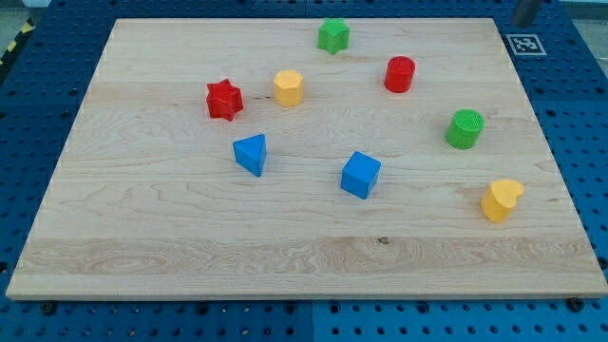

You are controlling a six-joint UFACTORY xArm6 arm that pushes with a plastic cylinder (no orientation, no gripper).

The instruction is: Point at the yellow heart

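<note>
The yellow heart (501, 199) lies near the wooden board's right edge, toward the view's bottom right. A short grey piece that looks like my rod shows at the view's top right corner, off the board, with my tip (522, 22) just to the right of the board's top right corner. It is far from the yellow heart and touches no block. The green cylinder (465, 128) is the block nearest the heart, up and to its left.
On the board (142, 247) lie a green star (332, 35), a red cylinder (400, 73), a yellow hexagon (288, 87), a red star (224, 99), a blue triangle (251, 153) and a blue cube (360, 174). A black-and-white marker (524, 44) sits off the top right corner.
</note>
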